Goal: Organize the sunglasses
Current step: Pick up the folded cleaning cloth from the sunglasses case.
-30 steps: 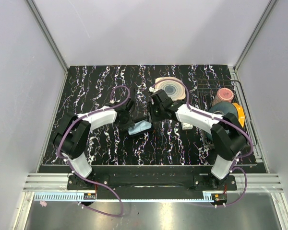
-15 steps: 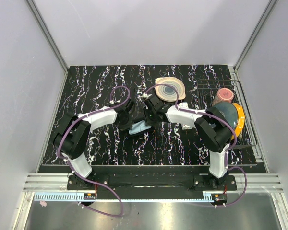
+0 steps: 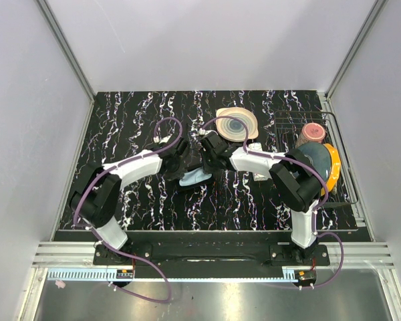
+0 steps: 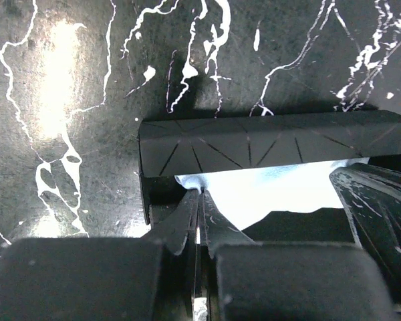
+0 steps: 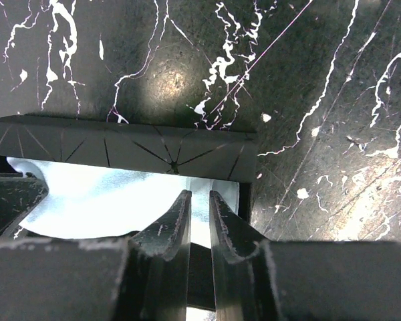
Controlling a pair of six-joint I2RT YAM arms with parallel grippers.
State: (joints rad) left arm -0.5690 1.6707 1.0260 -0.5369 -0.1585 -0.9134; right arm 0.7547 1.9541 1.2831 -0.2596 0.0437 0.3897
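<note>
top view: both arms meet over the open black case [image 3: 194,178], a loose pale blue cloth lying in it. the left gripper [image 3: 179,167] is at the case's left end, the right gripper [image 3: 210,162] at its right end. the sunglasses [image 3: 260,175], a small amber glint, lie right of the case, apart from it, partly under the right arm.

left wrist: the left gripper [image 4: 198,197] has its jaws pressed together inside the case, at the left end of the pale blue cloth; whether they pinch anything, i cannot tell.

right wrist: the right gripper [image 5: 199,197] has its jaws a thin slit apart over the right end of the pale blue cloth; i cannot tell if they grip it.
</note>
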